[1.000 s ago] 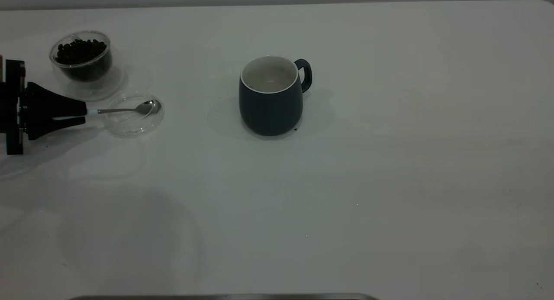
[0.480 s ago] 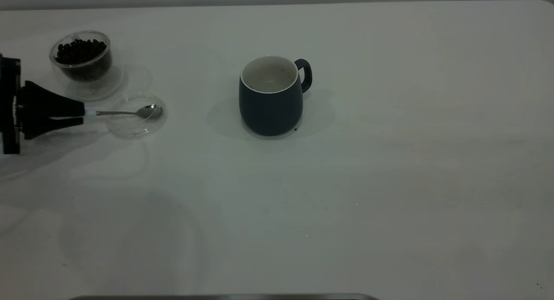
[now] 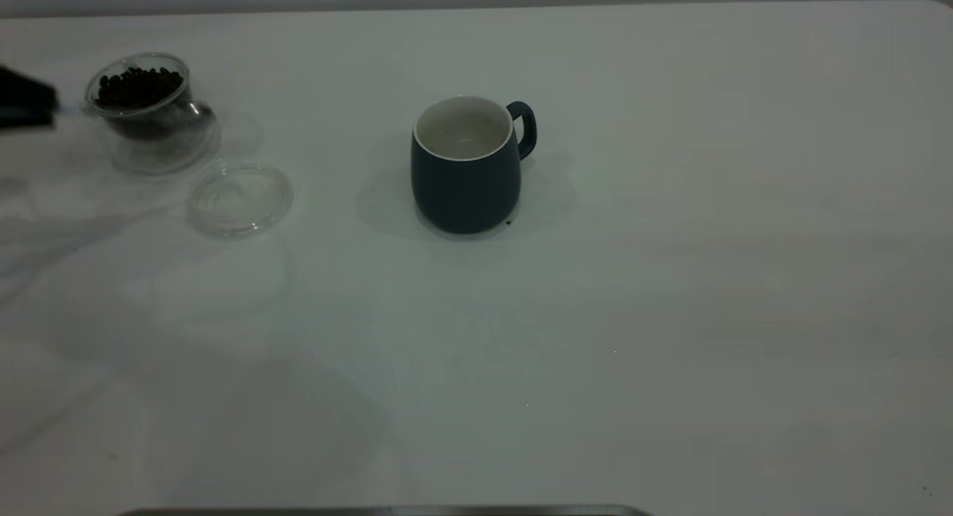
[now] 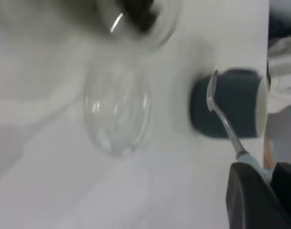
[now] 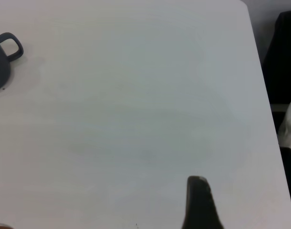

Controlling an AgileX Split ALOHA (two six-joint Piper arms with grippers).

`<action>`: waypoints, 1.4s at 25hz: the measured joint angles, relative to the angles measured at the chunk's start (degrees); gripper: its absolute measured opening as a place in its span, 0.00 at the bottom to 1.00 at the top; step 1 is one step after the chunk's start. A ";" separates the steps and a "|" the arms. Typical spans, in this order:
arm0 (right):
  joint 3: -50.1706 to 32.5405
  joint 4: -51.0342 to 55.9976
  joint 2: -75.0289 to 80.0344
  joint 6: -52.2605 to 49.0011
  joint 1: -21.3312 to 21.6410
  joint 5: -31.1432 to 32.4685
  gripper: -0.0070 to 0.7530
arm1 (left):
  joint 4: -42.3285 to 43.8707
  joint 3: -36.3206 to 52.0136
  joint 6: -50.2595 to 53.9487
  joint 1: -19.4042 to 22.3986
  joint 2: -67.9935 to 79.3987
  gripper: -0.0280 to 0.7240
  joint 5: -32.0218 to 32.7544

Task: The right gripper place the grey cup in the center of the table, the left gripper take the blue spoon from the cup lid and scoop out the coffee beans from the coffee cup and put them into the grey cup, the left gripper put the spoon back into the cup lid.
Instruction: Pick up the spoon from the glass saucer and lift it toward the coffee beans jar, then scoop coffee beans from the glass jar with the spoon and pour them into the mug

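A: Blue spoon (image 4: 225,124) — location? 
B: Held by its pale handle in the left hand (image 4: 259,191), whose fingers are clamped on it. In the left wrist view the metal bowl and neck stick out past the fingertips, seen in front of the grey cup (image 4: 229,103). In the exterior view the hand (image 3: 26,103) sits at the counter's far left edge, at 9 o'clock of the coffee cup (image 3: 145,103); a small metallic glint shows at the cup's 3 o'clock side, too blurred to call.
A: Cup lid?
B: Lid (image 3: 240,199) lies flat on the counter (image 3: 670,315), nothing on it, at about 5 o'clock of the coffee cup and just beside it. Coffee beans (image 3: 139,86) heaped inside the glass.
A: Grey cup?
B: Upright near counter centre (image 3: 467,166), handle toward 2 o'clock, well apart from the glassware.
A: Right hand?
B: Only one dark fingertip (image 5: 201,202) visible in the right wrist view, above bare counter. Open or closed: part open.
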State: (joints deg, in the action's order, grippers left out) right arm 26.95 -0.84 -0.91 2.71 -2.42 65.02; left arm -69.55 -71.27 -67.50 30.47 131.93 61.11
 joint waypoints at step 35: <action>0.00 0.04 0.00 0.00 0.00 0.00 0.62 | 3.09 -9.24 -17.94 -3.51 -0.02 0.20 -17.61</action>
State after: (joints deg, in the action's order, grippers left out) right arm 26.95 -0.80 -0.91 2.71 -2.42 65.02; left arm -66.46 -80.51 -85.44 26.96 131.91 43.50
